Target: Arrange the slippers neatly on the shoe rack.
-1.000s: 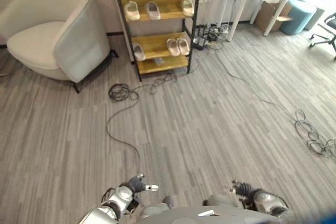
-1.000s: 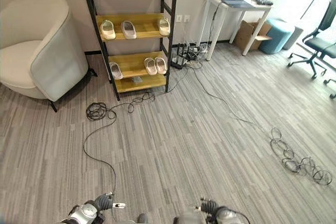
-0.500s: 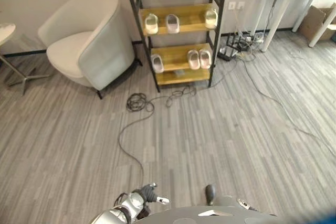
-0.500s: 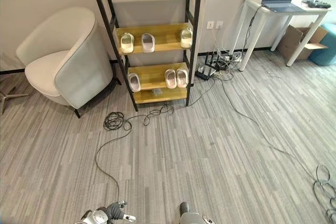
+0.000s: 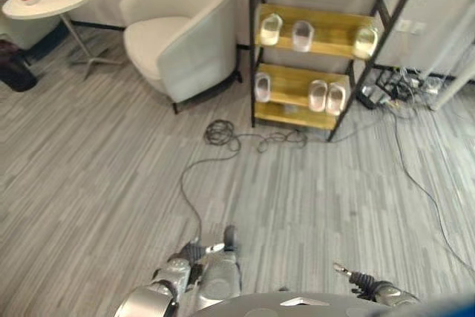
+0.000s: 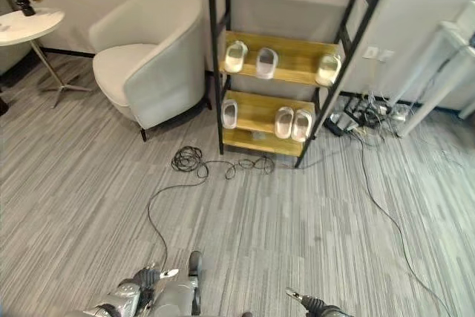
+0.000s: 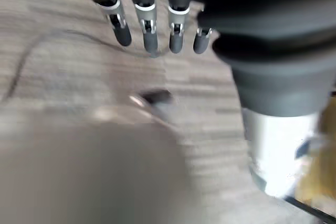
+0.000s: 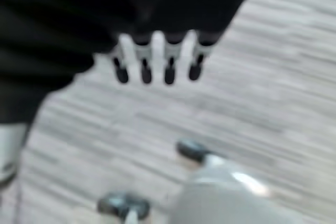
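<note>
Both hands (image 5: 194,252) low, part cut off

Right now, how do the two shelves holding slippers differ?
The upper shelf has three slippers spread out: two at its left, one at its right end. The lower shelf has one slipper alone at its left and two side by side at its right. Both are wooden and hold three pale slippers.
</note>
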